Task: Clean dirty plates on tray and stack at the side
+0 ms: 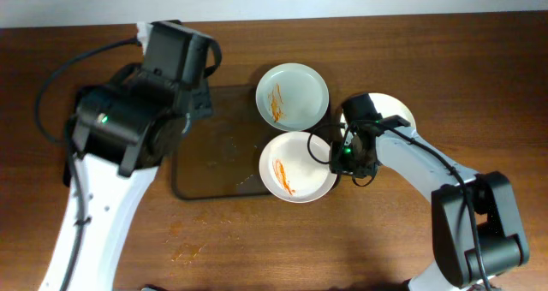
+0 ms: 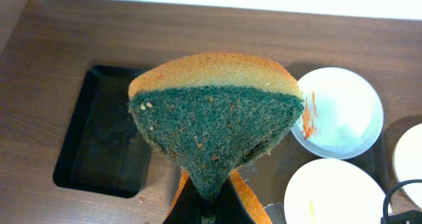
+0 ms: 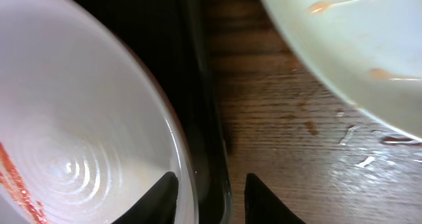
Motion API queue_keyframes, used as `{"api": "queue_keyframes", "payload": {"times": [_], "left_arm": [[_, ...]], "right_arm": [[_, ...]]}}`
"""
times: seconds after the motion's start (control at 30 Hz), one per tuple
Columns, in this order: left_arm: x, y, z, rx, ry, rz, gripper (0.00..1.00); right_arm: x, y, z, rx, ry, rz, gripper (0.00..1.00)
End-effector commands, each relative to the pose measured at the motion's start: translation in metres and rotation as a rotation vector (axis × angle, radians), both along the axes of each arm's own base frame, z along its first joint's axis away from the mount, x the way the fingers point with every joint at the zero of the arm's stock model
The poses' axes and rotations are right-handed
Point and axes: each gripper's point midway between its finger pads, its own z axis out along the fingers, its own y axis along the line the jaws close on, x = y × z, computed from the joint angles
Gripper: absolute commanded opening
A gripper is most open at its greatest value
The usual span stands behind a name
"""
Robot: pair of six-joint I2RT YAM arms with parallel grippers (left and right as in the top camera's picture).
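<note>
Farthest left, the left gripper is clamped on a sponge, green scouring face toward the camera, held up off the bench with a small black tray below it. Next comes the tray, bare over its left part and carrying two plates at its right end. These are a bluish plate at the back and a white plate in front, both streaked with orange sauce. The right gripper is spread, one finger inside the white plate's rim and the other outside it, not yet pinched. A third plate lies off the tray at the far right, partly hidden by the arm. The step looks like securing the front plate for wiping. Next, the right gripper must close on the rim and steady it, then the sponge must come across onto the sauce.
</note>
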Motion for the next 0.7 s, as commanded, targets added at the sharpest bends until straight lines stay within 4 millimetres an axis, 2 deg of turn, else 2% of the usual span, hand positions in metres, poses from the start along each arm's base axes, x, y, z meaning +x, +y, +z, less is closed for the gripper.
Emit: {"api": "queue_keyframes", "payload": {"times": [0.0,0.07,0.23,0.4,0.43,0.47,0.6,0.63,0.67], "left_arm": [[0.020,-0.005,-0.020,0.028,0.040,0.026,0.00],[0.026,-0.006,-0.031,0.041,0.067,0.030,0.01],[0.036,-0.007,-0.040,0.060,0.079,0.042,0.01],[0.037,-0.005,-0.039,0.061,0.073,0.048,0.00],[0.037,-0.005,-0.039,0.061,0.073,0.048,0.01],[0.037,-0.005,-0.039,0.061,0.073,0.049,0.01],[0.040,-0.003,-0.037,0.061,0.060,0.058,0.00],[0.040,-0.002,-0.037,0.060,0.058,0.059,0.01],[0.040,-0.001,-0.037,0.060,0.058,0.063,0.01]], "right_arm": [[-0.002,0.009,-0.001,0.026,0.008,0.044,0.25],[-0.002,0.008,-0.001,0.025,0.010,0.043,0.18],[0.004,0.009,0.004,0.019,-0.009,0.060,0.19],[0.023,0.009,0.030,-0.002,-0.048,0.060,0.18],[0.024,0.009,0.031,-0.001,-0.053,0.062,0.13],[0.024,0.010,0.031,-0.001,-0.051,0.063,0.04],[0.014,0.007,0.029,-0.013,-0.009,0.063,0.04],[0.012,0.004,0.029,-0.024,-0.003,0.061,0.12],[0.012,0.002,0.028,-0.037,-0.003,0.057,0.30]]}}
